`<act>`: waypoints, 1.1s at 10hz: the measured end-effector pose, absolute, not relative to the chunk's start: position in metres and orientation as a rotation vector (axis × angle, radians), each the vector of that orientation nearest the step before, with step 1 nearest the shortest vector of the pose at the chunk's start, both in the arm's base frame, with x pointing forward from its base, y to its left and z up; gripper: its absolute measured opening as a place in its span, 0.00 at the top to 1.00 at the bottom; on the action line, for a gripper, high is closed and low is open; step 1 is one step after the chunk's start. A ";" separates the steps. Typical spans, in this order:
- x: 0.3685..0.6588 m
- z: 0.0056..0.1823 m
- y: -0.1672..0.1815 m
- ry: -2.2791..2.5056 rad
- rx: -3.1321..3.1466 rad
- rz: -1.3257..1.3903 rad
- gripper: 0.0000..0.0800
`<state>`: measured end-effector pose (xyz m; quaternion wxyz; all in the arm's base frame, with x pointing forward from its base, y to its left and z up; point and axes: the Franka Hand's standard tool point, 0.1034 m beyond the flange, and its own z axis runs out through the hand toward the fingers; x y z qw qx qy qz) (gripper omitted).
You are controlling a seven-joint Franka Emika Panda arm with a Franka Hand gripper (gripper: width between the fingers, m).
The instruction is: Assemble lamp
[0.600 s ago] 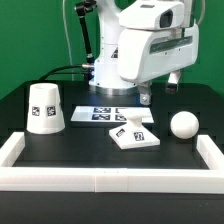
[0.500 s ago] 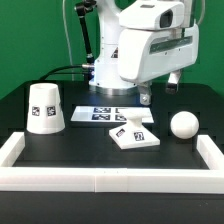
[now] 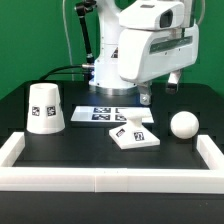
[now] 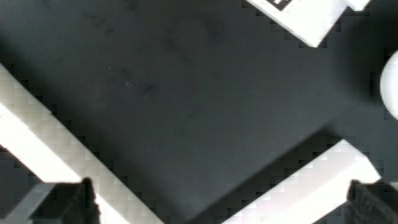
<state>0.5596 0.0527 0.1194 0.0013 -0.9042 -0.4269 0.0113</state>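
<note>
The lamp's three white parts lie apart on the black table. The tapered shade (image 3: 43, 107) stands at the exterior view's left. The flat square base (image 3: 133, 133) lies in the middle. The ball-topped bulb (image 3: 183, 124) lies to its right. My gripper (image 3: 158, 92) hangs above the table in front of the base and to its right, open and empty, touching nothing. In the wrist view the gripper (image 4: 217, 205) shows both fingertips (image 4: 63, 205) far apart over the white wall's bands. A tagged white corner, apparently of the base (image 4: 306, 14), and the bulb's edge (image 4: 390, 85) show at the picture's border.
The marker board (image 3: 110, 113) lies flat behind the base. A low white wall (image 3: 110, 178) frames the table's front and sides; its bands cross the wrist view (image 4: 36, 130). A green backdrop stands behind the arm.
</note>
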 end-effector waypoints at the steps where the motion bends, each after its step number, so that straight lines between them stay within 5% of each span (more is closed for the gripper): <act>1: 0.547 0.118 0.046 -1.312 -2.859 0.028 0.13; 4: 0.518 0.107 0.038 -1.091 -2.953 0.009 0.13; 11: 0.506 0.097 0.034 -0.517 -3.098 -0.001 0.13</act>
